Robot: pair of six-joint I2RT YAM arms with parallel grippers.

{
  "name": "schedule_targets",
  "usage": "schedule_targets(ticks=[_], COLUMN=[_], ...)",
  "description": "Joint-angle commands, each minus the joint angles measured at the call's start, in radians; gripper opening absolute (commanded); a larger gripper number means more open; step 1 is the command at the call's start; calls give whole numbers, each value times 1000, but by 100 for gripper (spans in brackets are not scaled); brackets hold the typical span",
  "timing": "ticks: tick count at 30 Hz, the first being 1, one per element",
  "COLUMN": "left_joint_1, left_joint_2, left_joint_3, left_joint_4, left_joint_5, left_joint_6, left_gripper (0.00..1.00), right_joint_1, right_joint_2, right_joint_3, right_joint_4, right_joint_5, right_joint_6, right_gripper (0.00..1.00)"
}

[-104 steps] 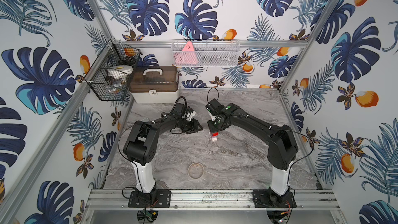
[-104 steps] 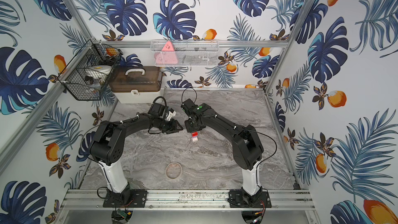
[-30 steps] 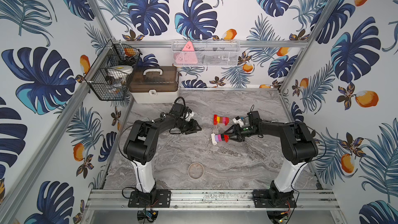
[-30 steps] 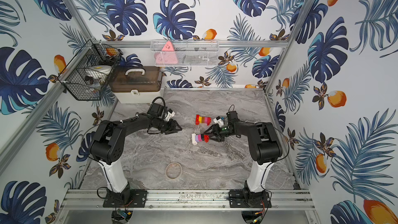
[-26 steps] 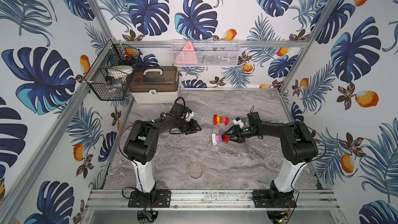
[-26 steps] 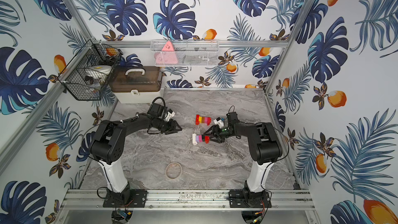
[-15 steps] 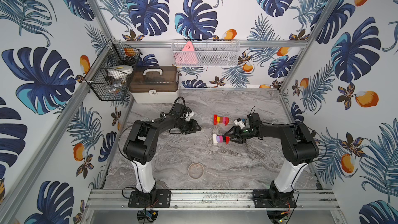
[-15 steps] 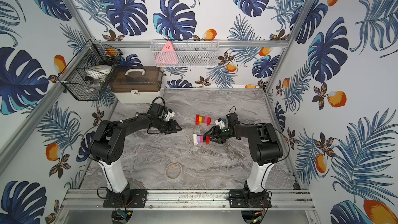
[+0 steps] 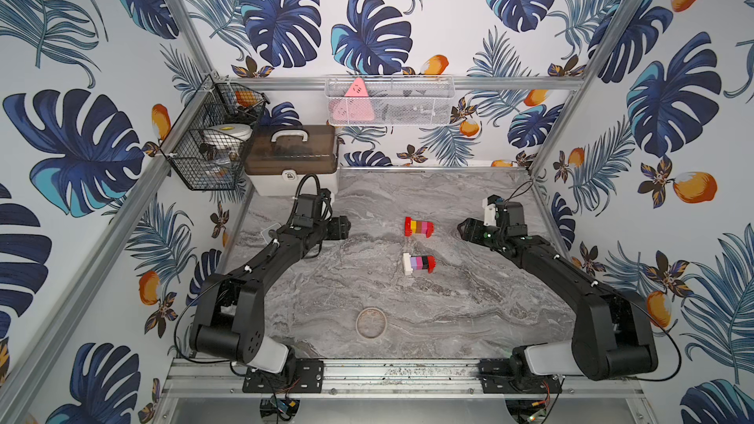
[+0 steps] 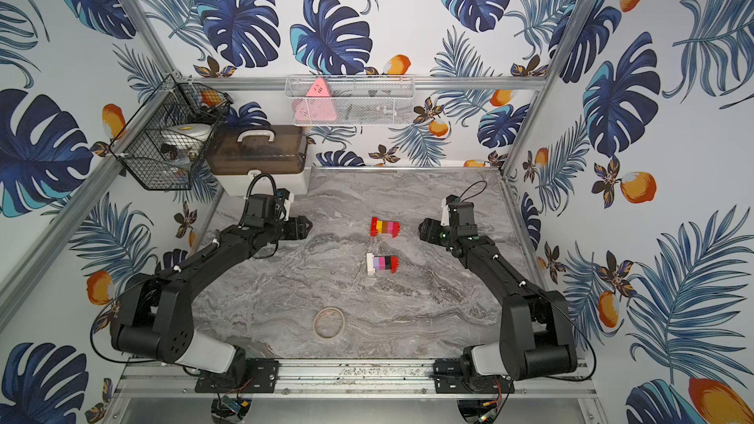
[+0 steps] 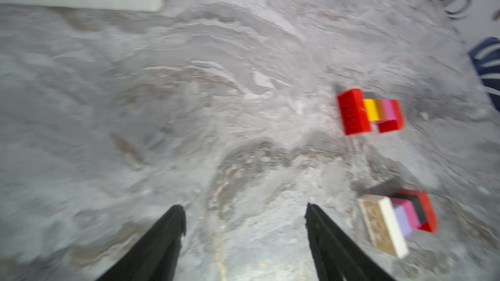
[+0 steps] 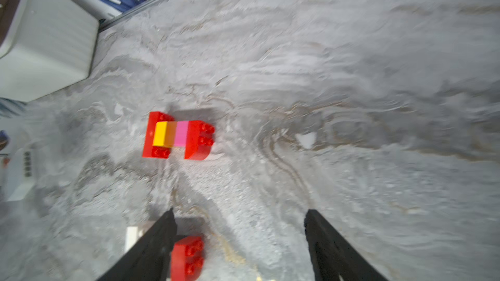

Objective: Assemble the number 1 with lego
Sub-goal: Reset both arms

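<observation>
A grey surface veined like marble, smooth and matte, floors a booth papered with blue leaves and orange fruit. A thin, flat tan ring lies on it.

Beyond the ring, toward the back wall and a little to the right arm's side, the white-ended lego stack lies tipped on its side. It has a wide white brick, then narrower lilac, pink and black layers, then a red brick with a rounded edge. Further beyond the ring on the same line lies the red-ended lego stack, also on its side. It has a wide red brick, thin yellow, orange and pink layers, and a rounded red brick whose round studs show in the right wrist view. The plastic is smooth and brightly coloured. The two stacks lie apart, and neither touches an arm.

The left gripper hangs beyond the ring on the left side, its black tapered jaws spread wide over bare surface. The right gripper hangs beyond the ring on the right side, jaws equally wide, gripping nothing. In its blurred wrist view one jaw hides part of the white-ended stack.
</observation>
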Motion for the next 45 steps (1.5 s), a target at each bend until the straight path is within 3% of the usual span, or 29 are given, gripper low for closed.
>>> schedule_targets(ticks=[1,7,13,16,17,21,25,27,28,30,32,33,39,45], left_joint_1=[57,158,175,186,185,145,74,66,65,66,68,67,57,50], left_joint_2=[-50,5,27,48,40,57,201,149,186,157,177,169,173,173], left_joint_3=[-131,-352,-436,-530,-524,-531,-619,-580,-580,-565,-556,-547,-533,-523], left_joint_4=[263,588,778,993,966,1005,1337,1160,1230,1149,1176,1138,1122,1104], left_joint_5=[-212,-240,-263,-278,-271,-263,-344,-330,-324,-323,-345,-350,-336,-326], left_joint_6=[29,11,52,63,74,124,176,171,187,174,175,170,189,203], left_gripper=[86,89,88,92,91,89,92,91,91,92,95,98,99,99], right_joint_1=[-13,-22,-57,-72,-80,-109,-141,-147,-148,-148,-148,-148,-144,-120], right_joint_2=[-45,4,8,4,7,51,147,196,219,258,304,292,276,275], right_joint_3=[-125,-422,-394,-390,-400,-486,-573,-585,-584,-572,-564,-558,-420,-395], right_joint_4=[307,913,846,785,780,948,1204,1281,1303,1313,1366,1339,1056,996], right_joint_5=[163,185,239,254,256,177,138,129,124,113,82,78,76,118], right_joint_6=[-160,-289,-217,-187,-175,-175,-161,-159,-162,-165,-177,-182,-194,-208], right_gripper=[79,80,79,78,78,78,79,78,78,78,78,78,81,100])
